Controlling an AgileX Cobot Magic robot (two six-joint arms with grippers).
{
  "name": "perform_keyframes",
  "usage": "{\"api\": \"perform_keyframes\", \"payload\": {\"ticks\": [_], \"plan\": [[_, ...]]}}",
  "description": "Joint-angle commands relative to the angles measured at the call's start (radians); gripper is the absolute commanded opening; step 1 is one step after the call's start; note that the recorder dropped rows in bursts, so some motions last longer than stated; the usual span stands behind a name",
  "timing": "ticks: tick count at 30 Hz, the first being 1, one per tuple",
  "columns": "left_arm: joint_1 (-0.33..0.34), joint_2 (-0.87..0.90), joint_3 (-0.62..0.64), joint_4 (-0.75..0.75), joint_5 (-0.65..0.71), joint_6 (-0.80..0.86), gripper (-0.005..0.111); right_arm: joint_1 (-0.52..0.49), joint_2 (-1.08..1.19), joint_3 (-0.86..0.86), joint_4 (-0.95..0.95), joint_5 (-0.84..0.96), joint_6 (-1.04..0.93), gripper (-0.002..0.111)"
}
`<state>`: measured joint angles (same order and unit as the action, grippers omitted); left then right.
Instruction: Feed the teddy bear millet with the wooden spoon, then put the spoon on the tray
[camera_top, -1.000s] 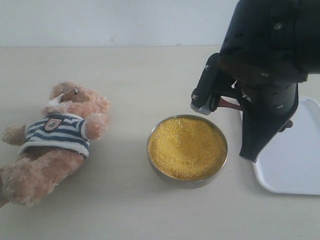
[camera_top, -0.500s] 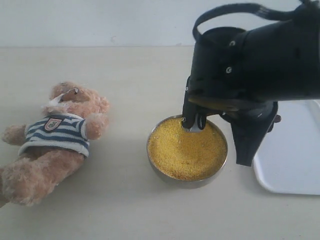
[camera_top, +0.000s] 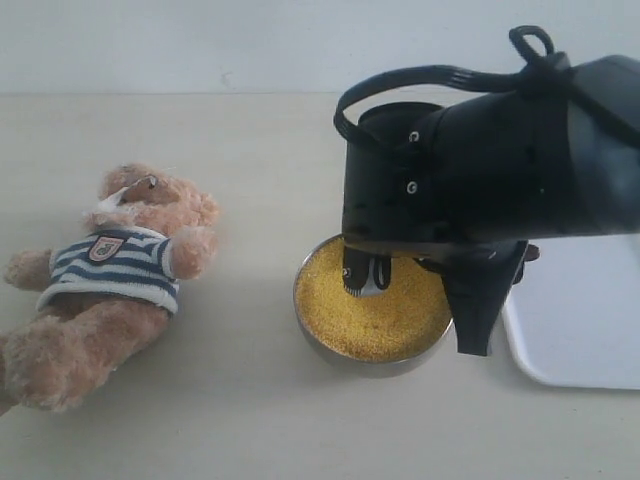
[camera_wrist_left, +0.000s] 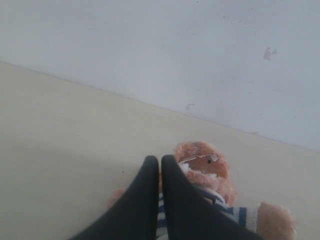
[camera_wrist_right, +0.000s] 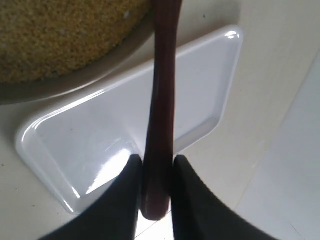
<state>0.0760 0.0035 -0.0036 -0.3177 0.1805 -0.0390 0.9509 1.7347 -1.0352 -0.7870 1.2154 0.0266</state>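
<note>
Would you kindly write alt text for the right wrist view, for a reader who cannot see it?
The right gripper clamps the handle of the wooden spoon, which reaches toward a metal bowl of yellow millet. The white tray lies on the table behind the handle, beside the bowl.

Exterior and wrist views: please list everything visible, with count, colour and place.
teddy bear: one, light brown, lying left in exterior view
bowl: one, metal, table centre
millet: one mass, yellow, in the bowl
tray: one, white, right of the bowl
wooden spoon: one, dark reddish-brown, over tray and bowl rim
table: one, beige, under everything
wall: one, white, behind
right claw: one, black, shut on the wooden spoon
left claw: one, black, shut, facing the teddy bear
</note>
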Motion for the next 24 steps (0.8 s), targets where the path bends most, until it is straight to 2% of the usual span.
{"api": "perform_keyframes", "payload": {"ticks": [1, 15, 24], "plan": [[0.001, -0.003, 0.004, -0.012, -0.001, -0.006, 0.004, 0.018, 0.000, 0.000, -0.007, 0.006, -0.011, 0.000], [0.001, -0.003, 0.004, -0.012, -0.001, -0.006, 0.004, 0.057, 0.020, 0.037, 0.003, 0.006, -0.033, 0.000], [0.001, -0.003, 0.004, -0.012, -0.001, -0.006, 0.004, 0.057, 0.020, 0.035, 0.118, 0.006, -0.110, 0.000]]}}
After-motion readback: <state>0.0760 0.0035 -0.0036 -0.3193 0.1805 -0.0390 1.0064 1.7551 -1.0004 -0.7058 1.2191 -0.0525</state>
